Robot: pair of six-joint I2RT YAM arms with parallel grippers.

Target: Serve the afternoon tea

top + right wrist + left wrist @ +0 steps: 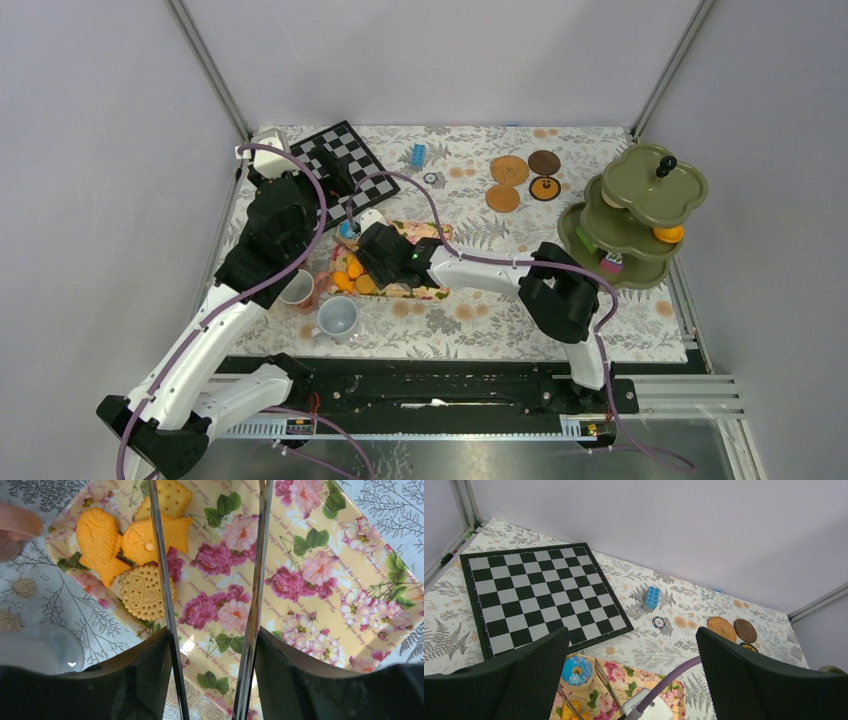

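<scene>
Grey-walled enclosure, fern-print tablecloth (500, 320) over the work surface. Far left: checkerboard (544, 595), with a blue toy brick (652, 598) and a poker chip (659, 623) beside it. Far centre: round coasters (508, 170), apart from everything else. Right edge: green tiered stand (635, 200), some pastries on its lower tiers. Centre-left: floral tray (320, 580) holding two orange fish-shaped pastries (100, 545), a round biscuit (142, 592), a square cracker (175, 497) and a blue doughnut (576, 670), all crowded at one end. Near the tray's left end: tan mug (297, 290) and grey-blue mug (338, 318), both on the cloth, not on coasters. Right gripper (214, 650): clamped on metal tongs (258, 575), whose blades stand apart above the tray with nothing between them; one blade crosses the second fish and the biscuit, and the tips run out of the wrist view. Left gripper (631, 640): fingers spread wide, holding nothing, high above the checkerboard. Step in hand, by judgement: picking a pastry off the tray. Next move calls for bracketing a single piece and squeezing gently, since neighbours touch.
</scene>
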